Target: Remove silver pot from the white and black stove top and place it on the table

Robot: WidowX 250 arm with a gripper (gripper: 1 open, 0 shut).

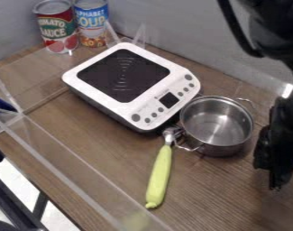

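The silver pot (pixel 217 124) stands upright on the table (pixel 88 155), just right of the stove top's front corner. The white stove top (pixel 127 79) has its black cooking surface bare. My gripper (pixel 276 168) hangs at the right edge of the view, right of the pot and pointing steeply down. It is a dark shape, so its jaws cannot be made out. A narrow strip of table shows between it and the pot's rim. The arm fills the top right corner.
A yellow-handled spoon (pixel 162 171) lies on the table in front of the pot, its bowl almost at the pot's base. Two labelled tin cans (pixel 56 24) (pixel 92 23) stand at the back left. A clear plastic rail (pixel 46 135) runs across the front left.
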